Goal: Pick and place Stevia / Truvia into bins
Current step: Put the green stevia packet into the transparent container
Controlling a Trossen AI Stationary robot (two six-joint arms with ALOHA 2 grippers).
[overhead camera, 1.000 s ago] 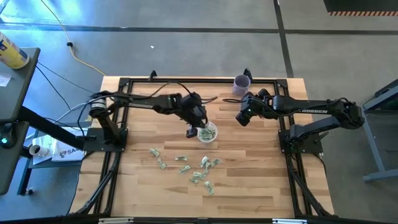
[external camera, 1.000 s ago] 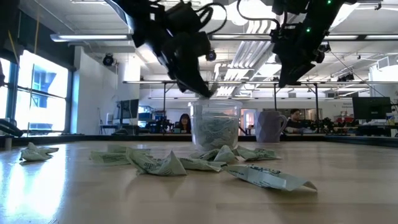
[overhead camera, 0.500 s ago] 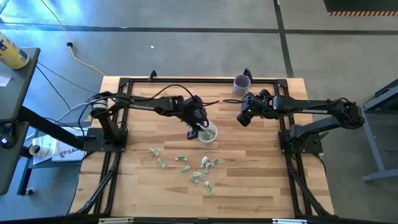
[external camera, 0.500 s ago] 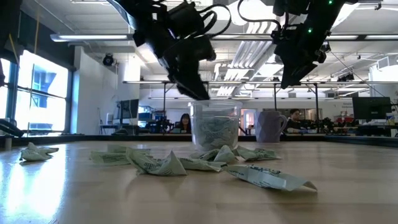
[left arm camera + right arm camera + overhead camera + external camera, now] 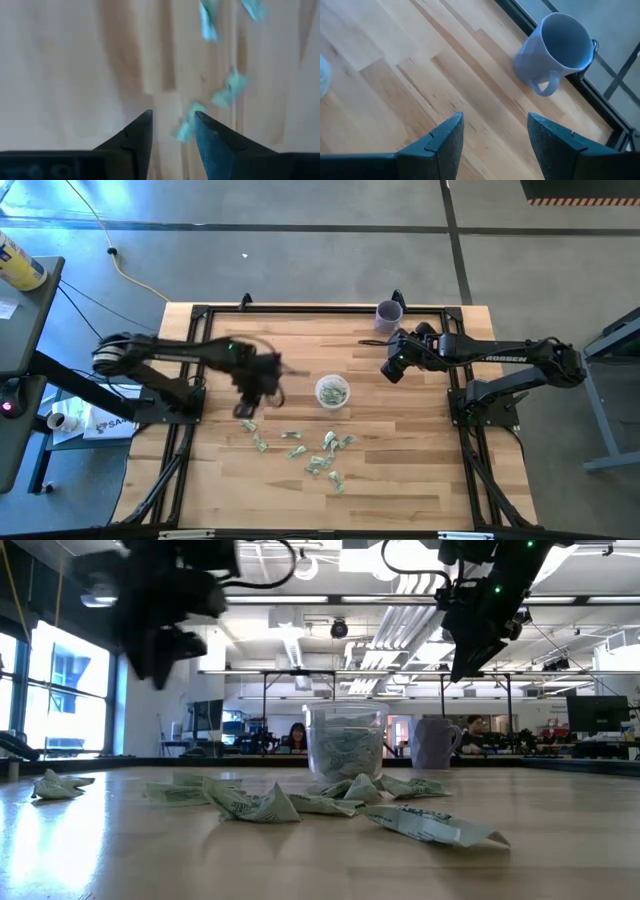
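Pale wood planks make up the table [image 5: 400, 470], and across its middle lie the crinkled green-and-white Stevia packets [image 5: 318, 452], scattered loose near the front. Farthest left, the left tool [image 5: 246, 408] moves, raised, near the outermost packet of that scatter; in its wrist view the two dark fingers [image 5: 137, 137] stand apart with nothing between them, released and empty, with blurred packets ahead of them. That placement reads as lining up for the next pick. Further right, behind the scatter, the clear plastic cup [image 5: 332, 392] stands upright, already holding a pile of packets; it sits close to the loose ones, probably to keep each carry short. Right of it, the right tool [image 5: 391, 370] waits raised above bare table, released and empty, with a purple mug [image 5: 555, 50] beyond it by the frame [image 5: 300, 308].
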